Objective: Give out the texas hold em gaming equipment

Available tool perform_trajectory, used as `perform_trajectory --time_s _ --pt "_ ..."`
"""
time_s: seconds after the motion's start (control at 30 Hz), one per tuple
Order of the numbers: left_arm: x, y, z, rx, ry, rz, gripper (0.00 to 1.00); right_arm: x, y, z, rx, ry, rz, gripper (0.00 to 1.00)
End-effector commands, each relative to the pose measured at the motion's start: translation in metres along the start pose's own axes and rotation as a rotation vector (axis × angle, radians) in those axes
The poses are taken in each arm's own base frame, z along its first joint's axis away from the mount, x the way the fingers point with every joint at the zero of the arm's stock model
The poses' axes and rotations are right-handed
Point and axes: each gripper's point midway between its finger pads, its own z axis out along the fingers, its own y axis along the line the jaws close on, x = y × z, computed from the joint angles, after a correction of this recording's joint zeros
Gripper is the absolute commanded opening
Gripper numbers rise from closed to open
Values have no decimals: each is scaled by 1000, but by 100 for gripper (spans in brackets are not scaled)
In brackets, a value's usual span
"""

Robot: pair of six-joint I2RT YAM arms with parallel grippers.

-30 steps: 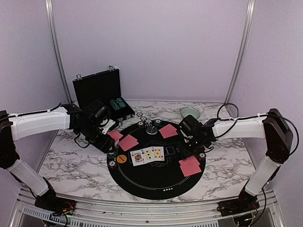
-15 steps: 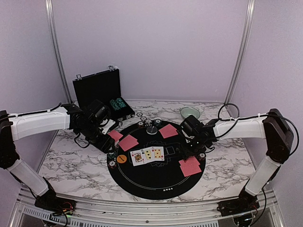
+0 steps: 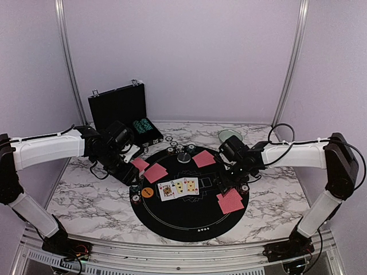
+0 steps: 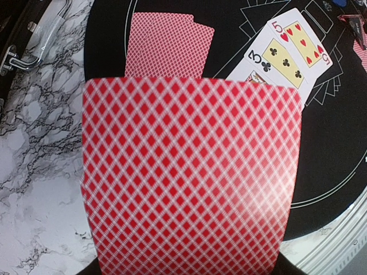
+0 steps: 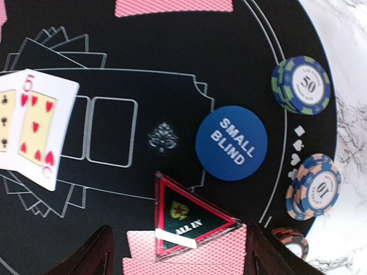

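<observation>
Marble tabletop [image 3: 86, 200] between lilac walls [image 3: 189, 57] bears a black mat [image 3: 183, 215]; left claw [image 3: 131, 176] pinches a red card [image 4: 189, 172], right claw [image 5: 179, 229] gapes empty.

Cards [image 4: 189, 172] red-white diamond lattice; mat [image 5: 143, 57] black; button [image 5: 231, 142] blue.

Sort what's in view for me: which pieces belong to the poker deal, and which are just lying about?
Job: held red-backed card, dealt red-backed cards, face-up cards, chip stacks, small blind button, orange button, all-in triangle.
Lying about: black case, pale green bowl.
</observation>
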Motion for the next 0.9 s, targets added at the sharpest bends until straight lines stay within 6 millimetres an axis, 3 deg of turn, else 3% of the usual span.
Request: perform_trajectory --time_s 0.0,0.53,0.87 --pt "-9 -3 -10 23 -49 -6 50 -34 28 -26 -162 -98 42 76" --pt "-10 -21 -6 48 -22 16 50 -74 124 -64 -752 -176 154 69" --pt "-14 -41 -2 56 -12 61 50 -95 161 -73 -1030 -166 230 65"
